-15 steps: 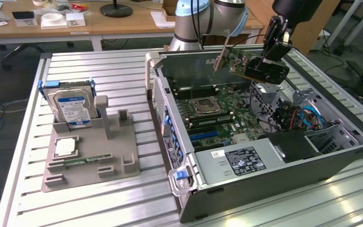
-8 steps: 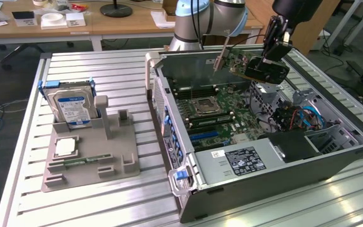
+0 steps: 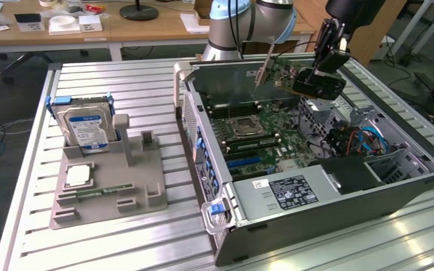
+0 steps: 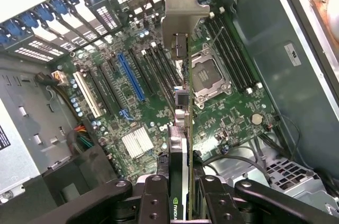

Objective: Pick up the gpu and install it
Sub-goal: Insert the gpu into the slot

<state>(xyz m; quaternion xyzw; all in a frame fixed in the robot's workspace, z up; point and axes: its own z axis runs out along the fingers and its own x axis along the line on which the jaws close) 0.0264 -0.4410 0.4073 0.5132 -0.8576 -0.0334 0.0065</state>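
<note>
The gpu (image 3: 291,74), a green card with a black cooler and a silver end bracket, hangs in the air above the open computer case (image 3: 202,121). My gripper (image 3: 315,76) is shut on the card's cooler end, reaching down from the arm at the back. In the wrist view the gpu (image 4: 184,97) shows edge-on between my fingers (image 4: 153,197), its silver bracket pointing at the case's rear slot openings. Below it lies the motherboard (image 4: 222,123) with a long blue expansion slot (image 4: 131,78) and the processor socket (image 4: 206,75).
A grey fixture tray (image 3: 138,180) on the slatted metal table holds a hard drive (image 3: 87,129) with a blue-white label, a small chip and a memory stick (image 3: 104,191). Cables and a drive cage (image 3: 375,169) fill the case's front end. A wooden desk stands behind.
</note>
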